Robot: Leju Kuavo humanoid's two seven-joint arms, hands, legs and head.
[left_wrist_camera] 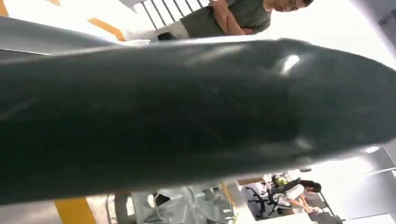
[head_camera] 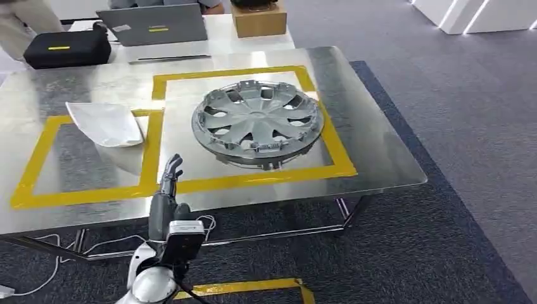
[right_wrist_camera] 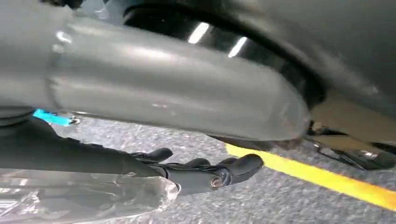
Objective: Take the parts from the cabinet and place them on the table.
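A silver hubcap (head_camera: pixel 258 120) lies flat inside the yellow-taped square on the steel table (head_camera: pixel 380 158). Left of it, in the second taped square, lies a white bagged part (head_camera: pixel 107 123). My left hand (head_camera: pixel 168 190) is raised at the table's front edge, short of the hubcap, its fingers apart and nothing in them. In the left wrist view part of the hubcap (left_wrist_camera: pixel 187 207) shows past a dark blurred shape. My right hand (right_wrist_camera: pixel 196 172) hangs low over the carpet, its dark fingers lying along a crinkled clear plastic-wrapped part (right_wrist_camera: pixel 79 200) that it holds.
At the table's far side sit a grey laptop (head_camera: pixel 155 28), a black case (head_camera: pixel 66 47) and a cardboard box (head_camera: pixel 258 19). A person (left_wrist_camera: pixel 233 16) stands beyond the table. Yellow tape (right_wrist_camera: pixel 327 179) marks the grey carpet by my feet.
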